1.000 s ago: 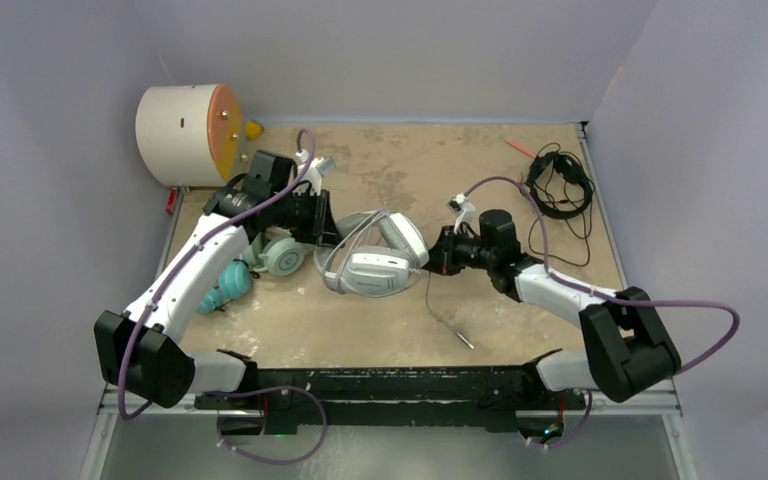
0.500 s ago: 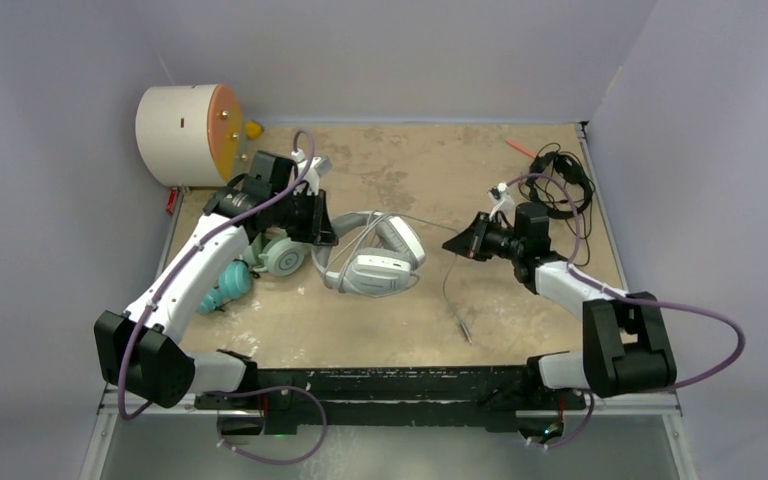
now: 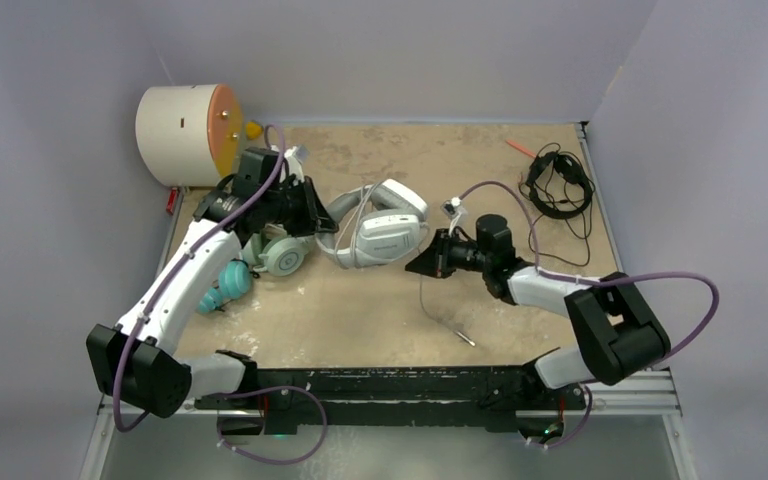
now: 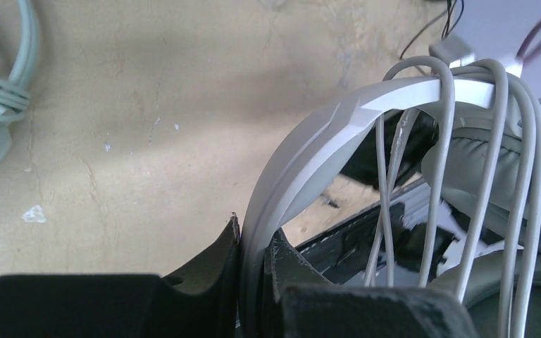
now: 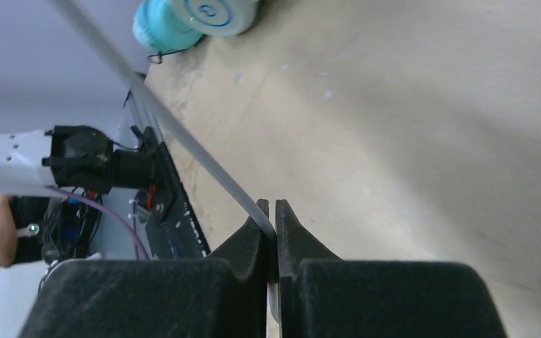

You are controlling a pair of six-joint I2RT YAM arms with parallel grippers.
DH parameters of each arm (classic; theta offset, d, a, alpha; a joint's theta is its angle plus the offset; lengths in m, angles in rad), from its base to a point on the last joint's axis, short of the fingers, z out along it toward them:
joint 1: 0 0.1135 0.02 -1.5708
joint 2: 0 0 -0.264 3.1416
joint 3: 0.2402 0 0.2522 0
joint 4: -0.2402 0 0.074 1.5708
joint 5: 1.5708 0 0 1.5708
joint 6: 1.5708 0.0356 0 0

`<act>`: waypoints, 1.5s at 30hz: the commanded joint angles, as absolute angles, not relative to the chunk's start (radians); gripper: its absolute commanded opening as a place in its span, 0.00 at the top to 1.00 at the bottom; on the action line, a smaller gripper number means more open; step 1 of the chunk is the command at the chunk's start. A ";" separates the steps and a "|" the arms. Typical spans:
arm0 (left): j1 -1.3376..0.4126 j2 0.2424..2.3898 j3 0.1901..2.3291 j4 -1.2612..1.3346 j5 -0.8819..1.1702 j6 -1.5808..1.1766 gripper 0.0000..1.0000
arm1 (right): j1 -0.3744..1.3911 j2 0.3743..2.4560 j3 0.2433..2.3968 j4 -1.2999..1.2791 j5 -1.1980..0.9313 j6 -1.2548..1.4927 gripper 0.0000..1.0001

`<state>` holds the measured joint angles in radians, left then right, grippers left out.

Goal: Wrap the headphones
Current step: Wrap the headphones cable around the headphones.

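White-and-grey headphones are held up left of centre above the sandy counter in my top view. My left fingers are at their band, and my right fingers are just beside the right cup. A grey cable drops from the right fingers to what looks like its plug near the front edge, though it is too small to be sure. The mint-green headset and teal headset lie under my left arm. The black headset is far right, and the cream drum is at the back-left corner. On my left wrist camera the fingers are clamped nearly closed on the white band, with several cable loops draped over it. On my right wrist camera the fingers are pinched tight on the cable, which runs off taut to the upper left.
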<state>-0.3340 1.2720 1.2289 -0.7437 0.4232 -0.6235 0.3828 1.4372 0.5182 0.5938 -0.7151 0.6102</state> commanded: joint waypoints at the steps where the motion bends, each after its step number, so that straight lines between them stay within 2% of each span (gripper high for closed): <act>1: -0.310 1.196 1.287 -0.573 0.289 -0.899 1.00 | 0.485 1.440 0.468 0.756 -0.663 0.664 0.99; 6: -0.310 1.168 1.213 -0.546 0.097 -1.025 1.00 | 0.666 1.383 0.419 0.910 -0.560 0.689 0.90; 11: -0.310 1.136 1.035 -0.368 0.111 -1.133 1.00 | 0.809 1.407 0.433 0.978 -0.518 0.697 0.88; 17: -0.311 1.174 0.974 -0.292 0.115 -1.140 1.00 | 0.906 1.465 0.461 1.040 -0.477 0.707 0.99; 21: -0.311 1.192 0.969 -0.308 0.018 -1.074 1.00 | 0.931 1.463 0.469 1.055 -0.474 0.723 1.00; 27: -0.340 1.224 0.915 -0.310 -0.181 -1.010 1.00 | 0.948 1.436 0.561 0.903 -0.503 0.722 1.00; 33: -0.509 1.295 0.879 -0.310 -0.435 -0.972 1.00 | 0.948 1.388 0.674 0.681 -0.455 0.678 1.00; 36: -0.574 1.328 0.867 -0.294 -0.487 -0.957 1.00 | 0.944 1.382 0.715 0.576 -0.385 0.714 0.98; 39: -0.629 1.345 0.837 -0.253 -0.518 -0.939 1.00 | 0.931 1.387 0.740 0.531 -0.290 0.736 0.87; 45: -0.715 1.397 0.810 -0.235 -0.559 -0.949 1.00 | 0.869 1.419 0.773 0.499 -0.232 0.800 0.88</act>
<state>-0.6670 1.3731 0.8162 -0.3424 -0.4706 -0.9459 0.9085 1.4261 0.7074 0.4828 -0.3031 0.7399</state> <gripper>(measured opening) 0.070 0.134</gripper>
